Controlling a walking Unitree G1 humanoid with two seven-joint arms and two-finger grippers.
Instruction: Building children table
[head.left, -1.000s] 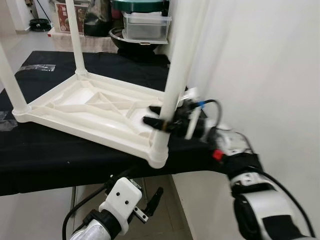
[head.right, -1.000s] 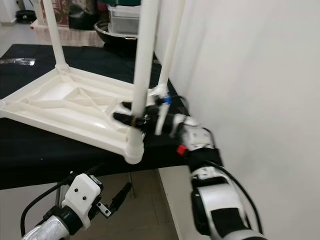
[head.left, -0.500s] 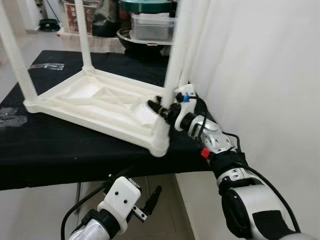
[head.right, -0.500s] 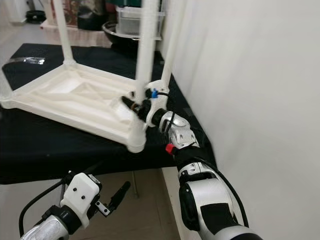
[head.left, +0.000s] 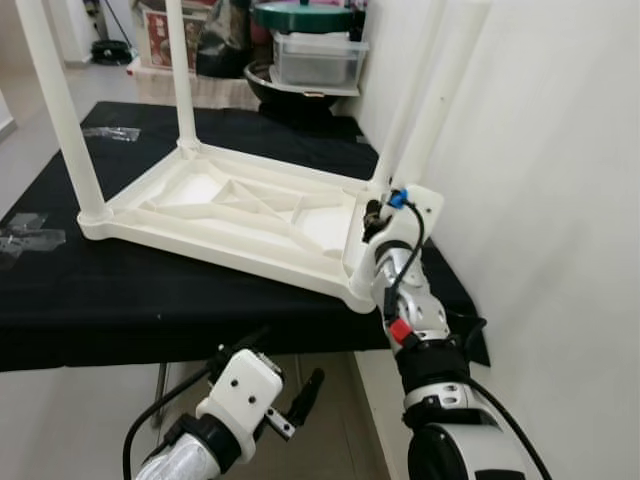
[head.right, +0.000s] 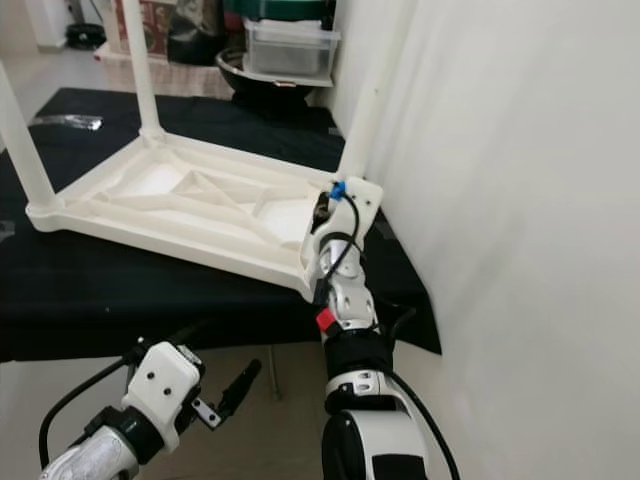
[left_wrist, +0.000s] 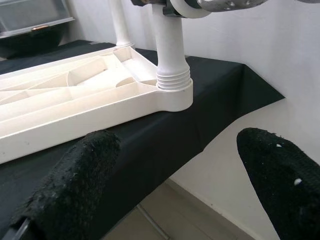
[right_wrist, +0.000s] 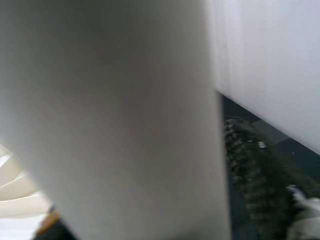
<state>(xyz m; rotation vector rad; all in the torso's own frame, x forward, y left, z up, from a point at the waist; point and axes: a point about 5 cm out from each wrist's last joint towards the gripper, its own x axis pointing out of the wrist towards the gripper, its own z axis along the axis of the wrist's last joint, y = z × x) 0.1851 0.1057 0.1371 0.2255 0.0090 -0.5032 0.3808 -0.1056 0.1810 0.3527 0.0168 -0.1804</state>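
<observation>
- The white plastic children's table (head.left: 230, 215) lies upside down on the black-draped bench (head.left: 150, 300), centre frame, with four legs standing in its corner sockets.
- The right gripper (head.left: 372, 215) is at the near-right leg (head.left: 425, 125); the leg looms close in its wrist view, grip impossible to tell.
- The left gripper (left_wrist: 175, 175) hangs low, fingers spread wide, holding nothing.
- Judging by this, what's left is seating that last leg and flipping the table.
- Upper frame, a clear lidded storage box (head.left: 320, 62) sits by a dark basin (head.left: 270, 85); contents unreadable.
</observation>
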